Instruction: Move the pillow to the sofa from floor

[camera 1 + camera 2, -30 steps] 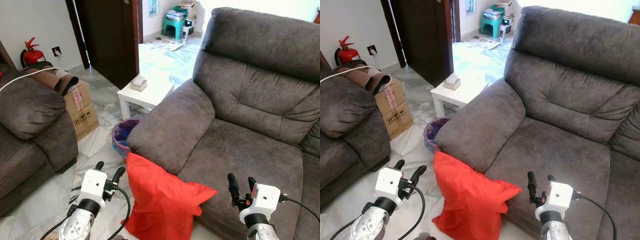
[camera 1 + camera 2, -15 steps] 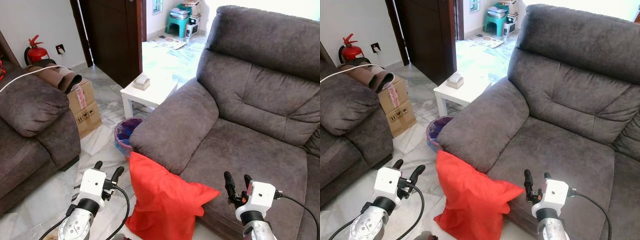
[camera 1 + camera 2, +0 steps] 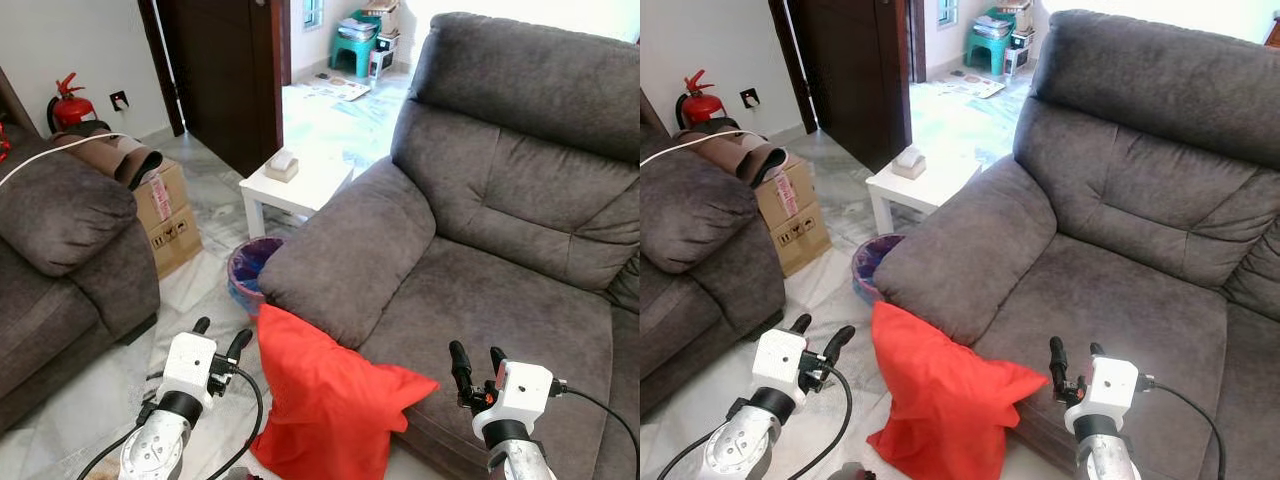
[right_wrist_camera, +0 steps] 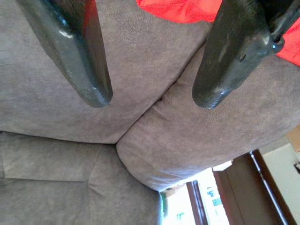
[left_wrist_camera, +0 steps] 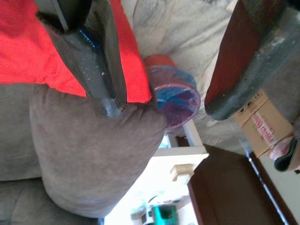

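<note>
A red pillow (image 3: 325,400) stands on the floor, leaning against the front of the grey sofa (image 3: 480,270) below its left armrest (image 3: 345,250). My left gripper (image 3: 220,336) is raised just left of the pillow, open and empty. My right gripper (image 3: 476,360) hovers over the front edge of the sofa seat to the pillow's right, open too. In the left wrist view the pillow (image 5: 28,51) shows red behind the fingers (image 5: 101,70). A corner of the pillow (image 4: 183,9) shows red in the right wrist view.
A blue-lined waste bin (image 3: 250,270) sits on the floor beside the armrest, and a small white table (image 3: 295,185) with a tissue box behind it. A second grey sofa (image 3: 60,240) and a cardboard box (image 3: 165,215) stand at left. Marble floor lies between them.
The view has shifted slightly. Both grippers stay raised and open either side of the pillow, which has not moved.
</note>
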Controlling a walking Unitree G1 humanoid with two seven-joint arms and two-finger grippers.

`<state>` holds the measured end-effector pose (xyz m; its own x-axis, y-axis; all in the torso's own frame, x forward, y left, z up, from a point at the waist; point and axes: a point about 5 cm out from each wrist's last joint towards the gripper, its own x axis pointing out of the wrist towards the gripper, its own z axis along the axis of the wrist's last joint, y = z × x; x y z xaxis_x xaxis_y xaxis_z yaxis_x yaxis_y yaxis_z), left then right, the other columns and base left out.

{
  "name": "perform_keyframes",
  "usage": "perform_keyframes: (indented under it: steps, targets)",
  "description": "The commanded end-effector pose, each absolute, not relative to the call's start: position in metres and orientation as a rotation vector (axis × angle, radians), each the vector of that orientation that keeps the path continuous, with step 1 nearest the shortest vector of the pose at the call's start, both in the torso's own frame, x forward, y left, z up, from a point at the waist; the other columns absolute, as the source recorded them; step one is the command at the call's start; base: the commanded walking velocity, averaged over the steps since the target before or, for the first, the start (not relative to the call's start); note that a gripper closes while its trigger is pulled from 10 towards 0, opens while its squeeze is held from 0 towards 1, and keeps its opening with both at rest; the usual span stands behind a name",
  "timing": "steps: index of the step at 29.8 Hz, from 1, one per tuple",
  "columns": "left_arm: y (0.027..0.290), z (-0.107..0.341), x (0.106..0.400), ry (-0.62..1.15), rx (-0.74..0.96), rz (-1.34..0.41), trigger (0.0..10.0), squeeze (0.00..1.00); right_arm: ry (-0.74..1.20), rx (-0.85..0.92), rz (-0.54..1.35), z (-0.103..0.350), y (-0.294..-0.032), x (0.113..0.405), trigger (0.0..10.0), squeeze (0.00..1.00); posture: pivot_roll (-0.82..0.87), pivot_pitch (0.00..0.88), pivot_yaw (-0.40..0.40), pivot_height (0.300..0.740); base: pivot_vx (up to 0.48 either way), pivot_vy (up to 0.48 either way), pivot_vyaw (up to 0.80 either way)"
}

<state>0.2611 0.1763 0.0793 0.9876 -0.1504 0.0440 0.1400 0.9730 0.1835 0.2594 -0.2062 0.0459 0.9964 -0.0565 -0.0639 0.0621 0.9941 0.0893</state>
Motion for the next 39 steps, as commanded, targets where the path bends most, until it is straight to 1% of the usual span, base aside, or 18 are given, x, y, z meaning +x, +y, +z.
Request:
perform_keyframes:
  steps: [1, 9, 14, 27, 29, 39]
  targets:
    - [0.1763, 0.0759, 0.2614, -0.041, 0.189, -0.155, 10.0, 0.00, 0.063, 0.095, -0.072, 0.0443, -0.2085, 0.2568, 10.0, 0.00, -0.01, 0.101, 0.019, 0.651, 0.000, 0.000, 0.00]
    - [0.1784, 0.0756, 0.2614, -0.036, 0.189, -0.155, 10.0, 0.00, 0.052, 0.102, -0.073, 0.0457, -0.2078, 0.2581, 10.0, 0.00, -0.01, 0.100, 0.021, 0.651, 0.000, 0.000, 0.00]
    - [0.1777, 0.0672, 0.2612, 0.023, 0.156, -0.158, 10.0, 0.00, 0.059, 0.105, -0.060, 0.0443, -0.2056, 0.2584, 10.0, 0.00, 0.00, 0.104, 0.019, 0.651, 0.000, 0.000, 0.00]
    - [0.1753, 0.0674, 0.2601, 0.017, 0.158, -0.177, 10.0, 0.00, 0.073, 0.101, -0.052, 0.0434, -0.2053, 0.2595, 10.0, 0.00, 0.00, 0.107, 0.018, 0.651, 0.000, 0.000, 0.00]
    - [0.1752, 0.0676, 0.2612, 0.016, 0.158, -0.176, 10.0, 0.00, 0.059, 0.106, -0.044, 0.0448, -0.2041, 0.2603, 10.0, 0.00, 0.00, 0.107, 0.017, 0.637, 0.000, 0.000, 0.00]
    - [0.1733, 0.0665, 0.2613, 0.022, 0.160, -0.190, 10.0, 0.00, 0.036, 0.126, -0.041, 0.0471, -0.2029, 0.2615, 10.0, 0.00, 0.00, 0.106, 0.018, 0.637, 0.000, 0.000, 0.00]
